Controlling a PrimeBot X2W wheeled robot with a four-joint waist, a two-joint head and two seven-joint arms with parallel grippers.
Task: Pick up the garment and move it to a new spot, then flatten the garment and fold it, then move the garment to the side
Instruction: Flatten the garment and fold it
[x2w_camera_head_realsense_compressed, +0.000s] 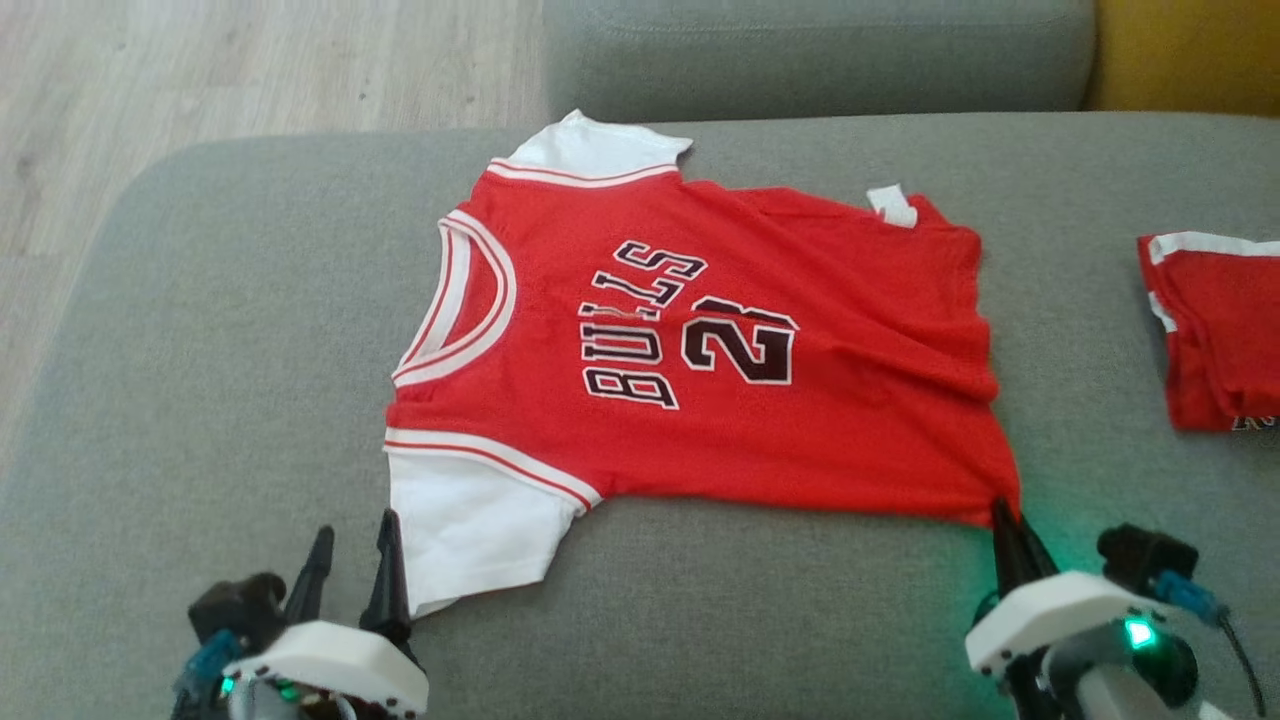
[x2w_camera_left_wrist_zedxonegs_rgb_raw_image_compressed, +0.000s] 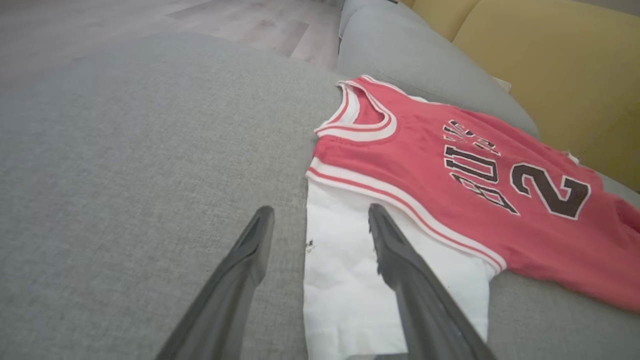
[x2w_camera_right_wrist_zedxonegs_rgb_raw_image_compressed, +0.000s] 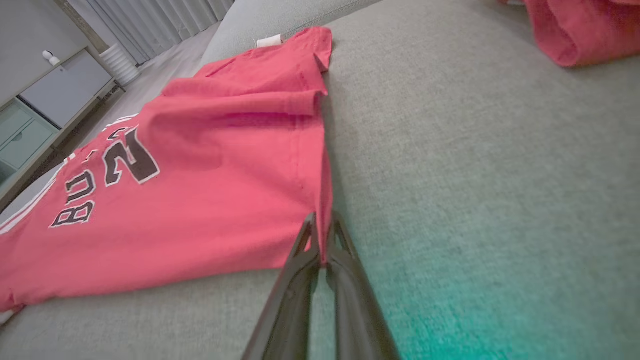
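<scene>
The garment is a red basketball jersey with white sleeves and black "BULLS 23" lettering, spread flat on the grey sofa seat. My right gripper is shut on the jersey's near hem corner; the right wrist view shows the red garment edge pinched between the closed fingers of that gripper. My left gripper stands open at the near white sleeve. In the left wrist view the garment lies ahead, and the left gripper straddles the sleeve's edge, one finger over the white cloth.
A second red folded garment lies at the right on the same seat. The sofa backrest runs along the far side, with a yellow cushion at its right. Wooden floor lies beyond the left edge.
</scene>
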